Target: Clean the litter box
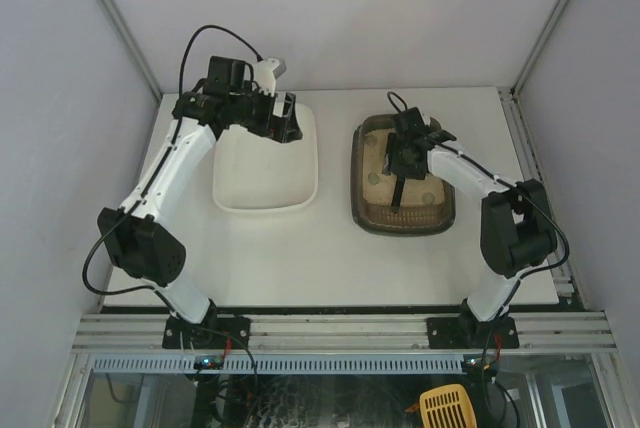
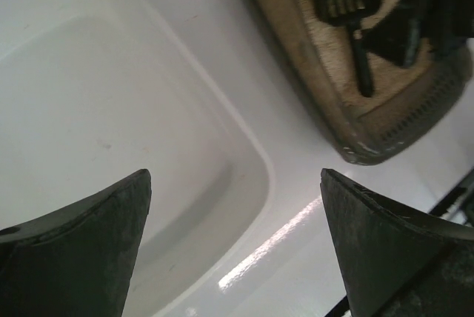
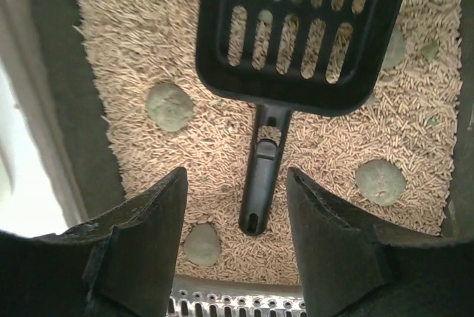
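The litter box point(image 1: 358, 163) is a dark brown-grey tray filled with beige pellet litter, right of centre on the table. A black slotted scoop point(image 1: 401, 193) lies in it, its head at the far end. In the right wrist view the scoop's handle point(image 3: 261, 184) points at my right gripper point(image 3: 237, 172), which is open and empty just above the handle's end. A few grey-green clumps point(image 3: 170, 106) lie on the litter. My left gripper point(image 1: 285, 126) is open and empty over the far right rim of the white tub point(image 1: 265, 173). From the left wrist view point(image 2: 235, 176) the litter box point(image 2: 311, 72) is at upper right.
The white tub point(image 2: 111, 95) holds nothing visible. A perforated grille point(image 3: 237, 304) spans the litter box's near end, under my right gripper. White walls close in the table at the back and on both sides. The table's dark edge point(image 2: 455, 195) runs past the litter box.
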